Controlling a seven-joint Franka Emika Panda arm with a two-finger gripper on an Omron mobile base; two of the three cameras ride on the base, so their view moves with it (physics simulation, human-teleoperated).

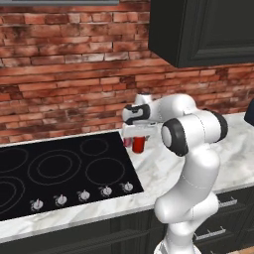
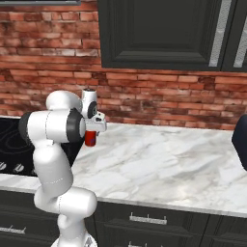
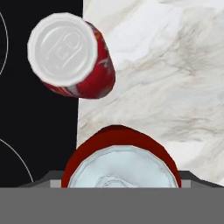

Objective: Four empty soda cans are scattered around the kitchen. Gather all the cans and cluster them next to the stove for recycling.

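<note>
Red soda can (image 3: pixel 120 164) clamped in the gripper (image 1: pixel 140 141) beside the stove (image 1: pixel 59 171).
Thin, light, slippery, easily dented: hold gently mid-body.

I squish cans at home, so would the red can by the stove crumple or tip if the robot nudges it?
Probably tippy: the standing soda can is tall for its narrow base, right at the stove edge. It is likely light and thin-walled, so a hard squeeze may dent it. The smooth marble counter may let it slide first.
</note>
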